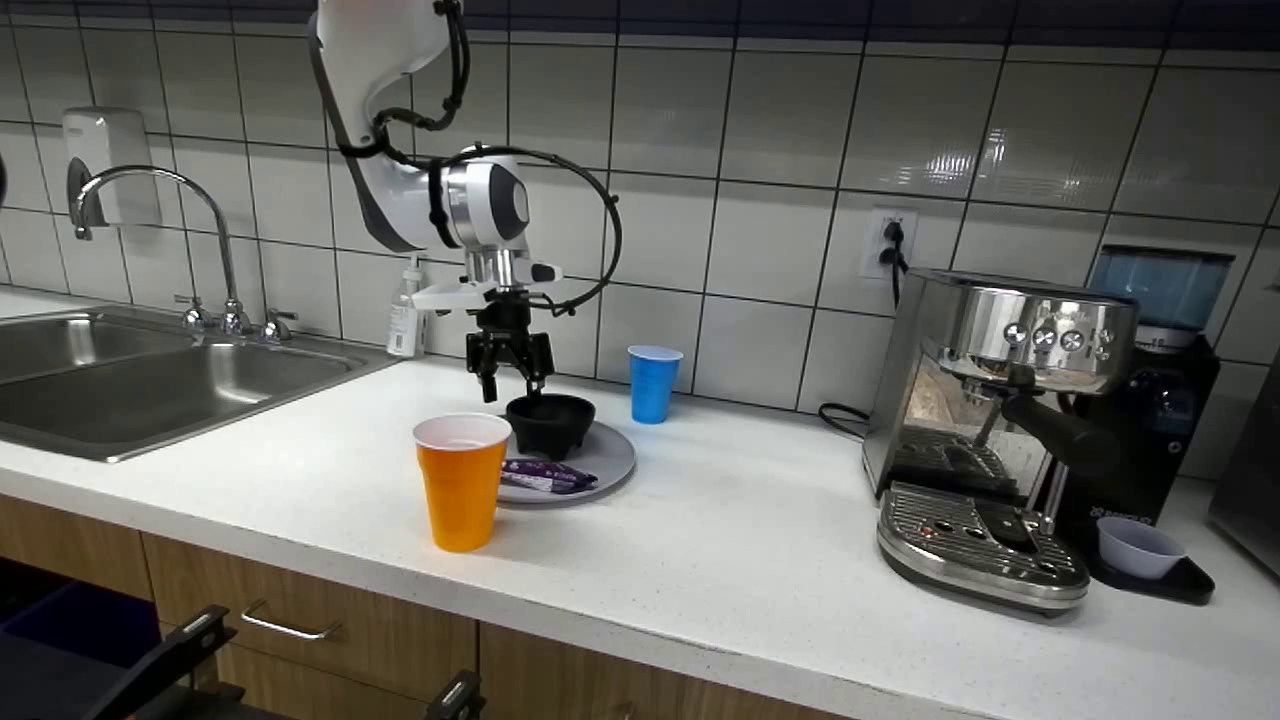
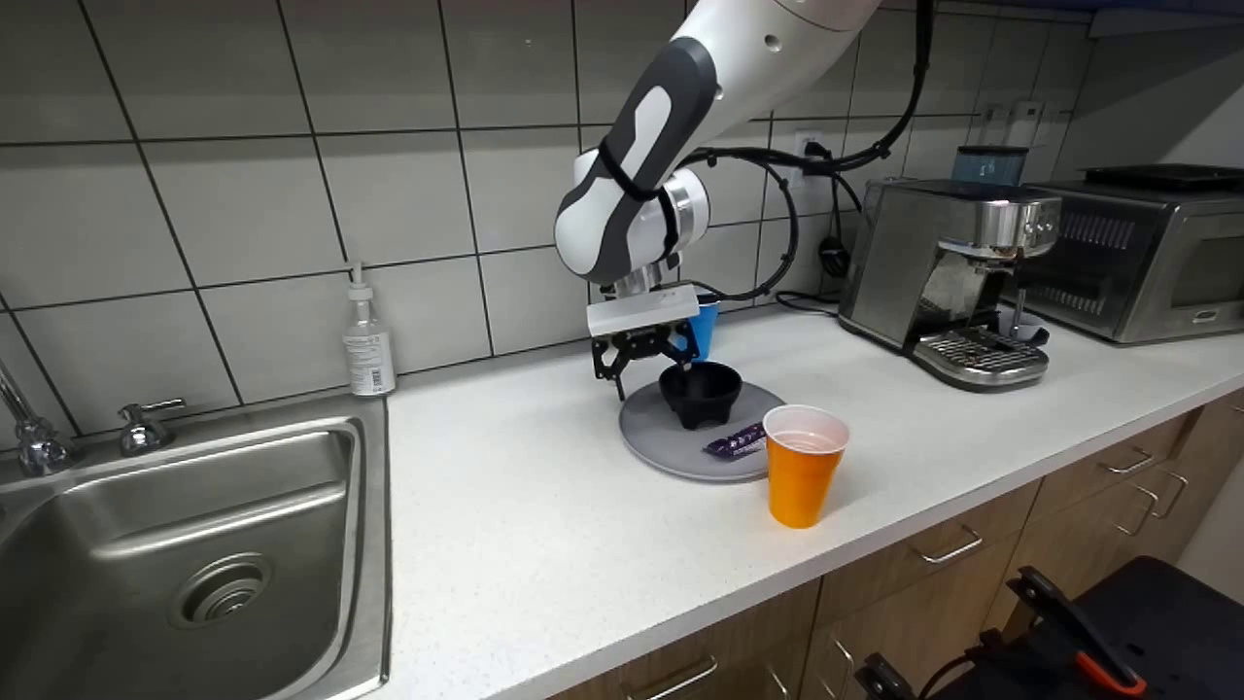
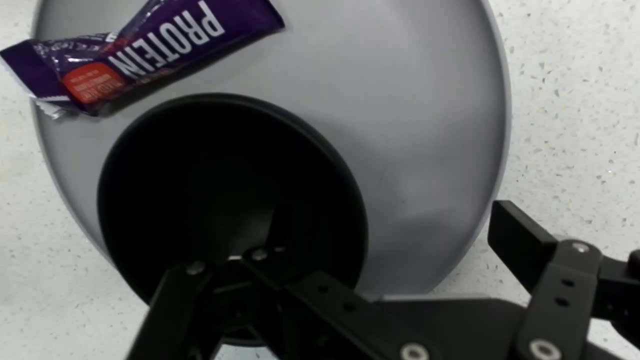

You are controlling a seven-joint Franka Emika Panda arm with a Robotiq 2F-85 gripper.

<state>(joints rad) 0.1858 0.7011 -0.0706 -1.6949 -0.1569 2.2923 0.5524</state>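
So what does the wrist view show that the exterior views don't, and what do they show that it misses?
Only the wrist view shows the word PROTEIN readable on the purple wrapper, and looks straight down into the black bowl.

Only the exterior views show the orange cup, blue cup, coffee machine, soap bottle and sink.

All share the grey plate under the wrapper and bowl, and the open gripper close to the bowl.

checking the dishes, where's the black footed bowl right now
The black footed bowl is left of centre in the wrist view, standing on the gray plate beside the purple protein bar, with the open gripper close to its rim.
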